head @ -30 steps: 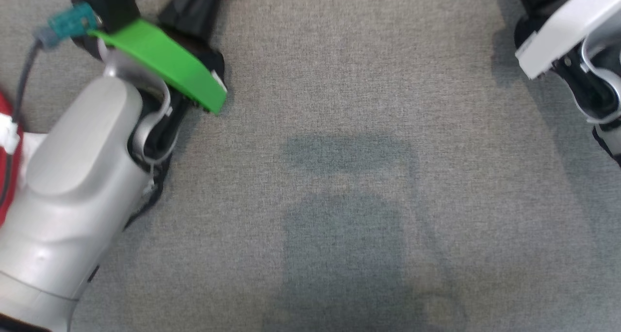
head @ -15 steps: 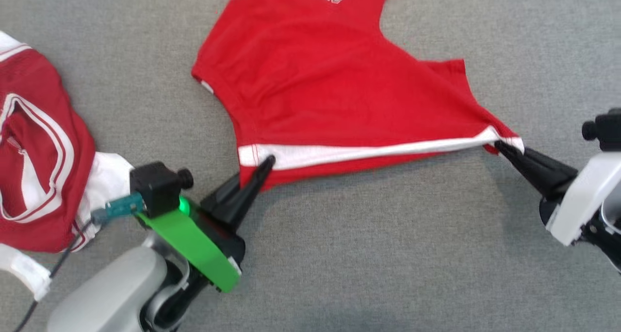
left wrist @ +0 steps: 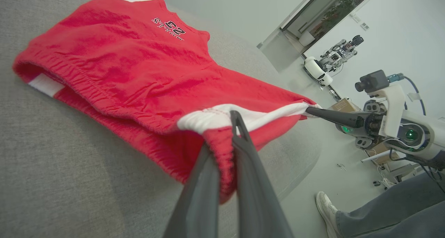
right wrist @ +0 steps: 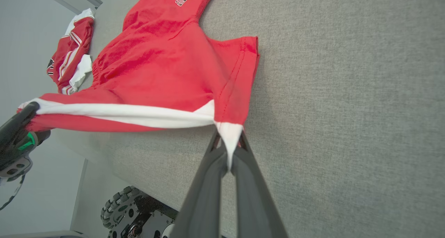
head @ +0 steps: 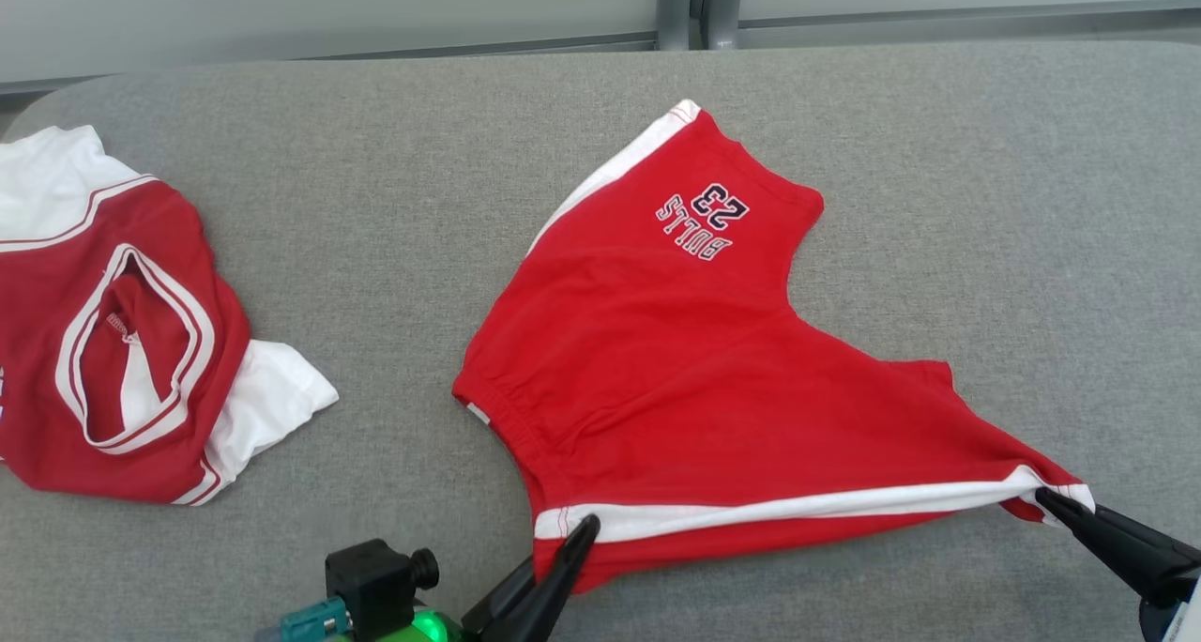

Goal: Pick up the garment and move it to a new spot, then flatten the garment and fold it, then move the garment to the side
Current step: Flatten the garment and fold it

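Garment (head: 676, 360), a pair of red shorts with a white stripe, lies spread on the grey bench (head: 985, 201), its near side lifted and stretched taut between the two tools. The left tool (head: 574, 543) is closed on a bunched fold of red cloth at the stripe's end. The right tool (head: 1056, 503) is closed on just the white corner tip of the leg hem.

That right pinch looks the weaker one. So little cloth sits between the fingers that a further pull apart or a quick lift could draw the corner out and drop that side in a heap. The far leg with the printed lettering rests on the bench cloth, so dragging may make it catch and fold under rather than slide. The elastic waistband on the left is gathered and slack and may double over when laid down.

A second red-and-white jersey (head: 122, 342) lies well apart to the left, and a move that way risks landing on it. The held side seems close to the bench's front edge, so lowering here could leave it hanging off.
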{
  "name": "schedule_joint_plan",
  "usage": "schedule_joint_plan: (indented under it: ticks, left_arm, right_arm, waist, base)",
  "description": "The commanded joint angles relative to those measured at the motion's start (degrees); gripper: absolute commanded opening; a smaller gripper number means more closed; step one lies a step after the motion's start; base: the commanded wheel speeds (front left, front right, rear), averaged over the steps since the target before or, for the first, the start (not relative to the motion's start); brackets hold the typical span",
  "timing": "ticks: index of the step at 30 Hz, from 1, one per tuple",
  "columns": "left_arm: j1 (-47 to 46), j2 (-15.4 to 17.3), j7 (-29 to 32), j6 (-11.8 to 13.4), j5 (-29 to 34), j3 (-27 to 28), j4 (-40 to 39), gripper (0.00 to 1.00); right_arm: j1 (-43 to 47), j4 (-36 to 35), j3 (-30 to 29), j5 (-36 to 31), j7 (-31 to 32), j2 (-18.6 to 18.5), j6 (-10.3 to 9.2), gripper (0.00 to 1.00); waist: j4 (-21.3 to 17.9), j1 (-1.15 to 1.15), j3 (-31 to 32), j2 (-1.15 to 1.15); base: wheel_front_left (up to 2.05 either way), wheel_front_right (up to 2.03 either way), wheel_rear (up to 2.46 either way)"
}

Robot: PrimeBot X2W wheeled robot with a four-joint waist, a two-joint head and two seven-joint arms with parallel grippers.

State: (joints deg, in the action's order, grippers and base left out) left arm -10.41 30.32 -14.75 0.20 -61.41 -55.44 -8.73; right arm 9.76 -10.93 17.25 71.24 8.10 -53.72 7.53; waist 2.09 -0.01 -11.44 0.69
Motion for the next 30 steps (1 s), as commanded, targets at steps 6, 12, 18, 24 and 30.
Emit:
schedule_joint_plan:
  ticks: [6,12,18,24,30]
  left_arm:
    - [1.13,1.00,0.31,1.82,-0.90,1.00,-3.55,0.00]
    - [-5.46,-0.29,3.41,2.88,-1.93,3.55,-2.99,0.00]
    - [-14.02,-4.42,6.15,3.88,-2.42,5.91,1.81,0.00]
    - [-19.85,-8.77,6.69,4.83,-3.28,7.62,7.14,0.00]
    - [-24.04,-13.37,6.81,5.62,-3.82,8.15,12.43,0.00]
  right_arm:
    - [2.84,-5.19,-6.96,0.95,2.56,0.30,-0.07,0.00]
    - [-7.85,-3.55,-10.56,-0.72,10.73,2.07,-0.07,0.00]
    - [-25.78,1.77,-11.22,-4.18,23.02,5.66,-0.07,0.00]
    - [-43.76,9.35,-9.47,-12.50,33.26,14.82,-0.07,0.00]
    - [-53.68,14.92,-8.29,-21.08,41.40,21.06,-0.04,0.00]
  waist:
    - [0.31,0.01,-1.55,-0.69]
    - [2.74,0.01,-7.54,-0.69]
    - [7.82,0.01,-13.51,-0.69]
    - [11.89,0.01,-16.97,-0.69]
    - [15.91,0.01,-18.65,-0.69]
  base:
    - [0.00,0.00,0.00]
    - [0.00,0.00,0.00]
    - [0.00,0.00,0.00]
    - [0.00,0.00,0.00]
    - [0.00,0.00,0.00]
